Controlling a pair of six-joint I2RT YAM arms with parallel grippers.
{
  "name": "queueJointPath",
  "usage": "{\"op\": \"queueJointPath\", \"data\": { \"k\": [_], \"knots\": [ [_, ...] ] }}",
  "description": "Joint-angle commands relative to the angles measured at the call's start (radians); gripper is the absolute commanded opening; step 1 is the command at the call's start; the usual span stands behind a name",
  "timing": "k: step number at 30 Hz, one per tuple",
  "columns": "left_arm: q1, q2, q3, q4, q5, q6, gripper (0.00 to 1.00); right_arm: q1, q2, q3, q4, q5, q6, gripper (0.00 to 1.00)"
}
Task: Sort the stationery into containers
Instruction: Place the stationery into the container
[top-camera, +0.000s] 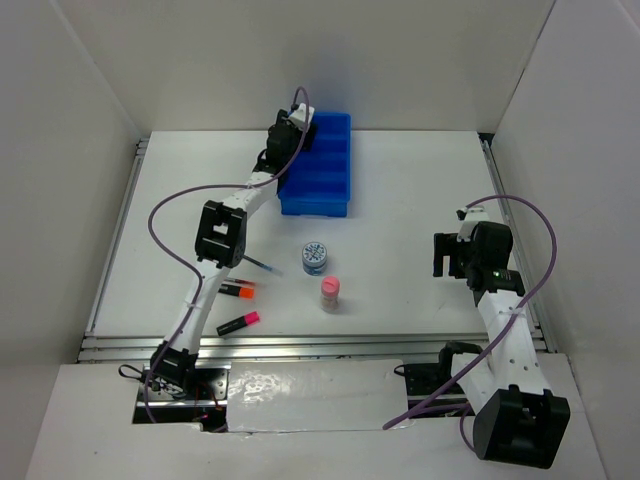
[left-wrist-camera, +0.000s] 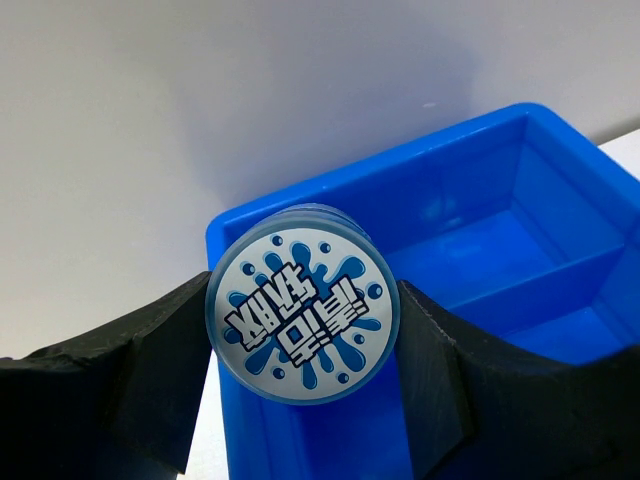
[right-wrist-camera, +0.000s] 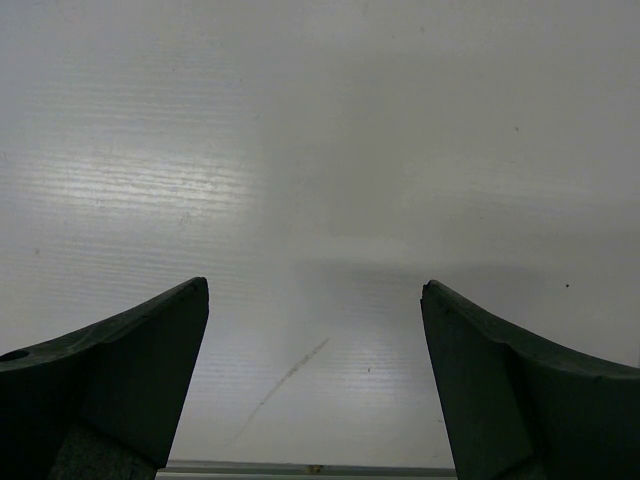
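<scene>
My left gripper (left-wrist-camera: 303, 310) is shut on a round blue-and-white patterned roll (left-wrist-camera: 302, 318) and holds it over the far end of the blue tray (left-wrist-camera: 520, 215). In the top view the left gripper (top-camera: 288, 128) is at the tray's (top-camera: 325, 165) far left corner. A second patterned roll (top-camera: 315, 257), a pink cylinder (top-camera: 330, 293), an orange-black highlighter (top-camera: 238, 290), a pink-black highlighter (top-camera: 238, 322) and a thin blue pen (top-camera: 264, 265) lie on the table. My right gripper (top-camera: 447, 256) is open and empty at the right; its wrist view (right-wrist-camera: 315, 300) shows bare table only.
White walls enclose the table on three sides. A metal rail (top-camera: 300, 345) runs along the near edge. The left arm's purple cable (top-camera: 160, 220) loops over the left part of the table.
</scene>
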Motion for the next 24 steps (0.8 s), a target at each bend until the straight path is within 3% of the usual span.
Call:
{"op": "queueJointPath", "data": {
  "k": [1,3,7,12,15,24],
  "knots": [
    [0.004,-0.005,0.060,0.156,-0.001,0.005,0.26,-0.008,0.005,0.014,0.012,0.005,-0.017,0.93],
    [0.006,-0.005,0.060,0.161,-0.003,0.002,0.34,-0.010,0.005,0.014,0.012,0.004,-0.017,0.93],
    [0.004,-0.008,0.063,0.174,-0.010,-0.001,0.61,-0.008,0.005,0.012,0.012,0.004,-0.017,0.93],
    [0.006,-0.020,0.069,0.174,-0.010,0.010,0.79,-0.006,0.000,0.011,0.012,0.002,-0.017,0.93],
    [0.009,-0.022,0.078,0.174,-0.012,0.001,0.99,-0.006,-0.006,0.008,0.014,0.004,-0.017,0.93],
    [0.026,-0.060,0.069,0.197,-0.015,-0.019,0.99,-0.006,-0.015,0.005,0.015,0.004,-0.017,0.93]
  ]
}}
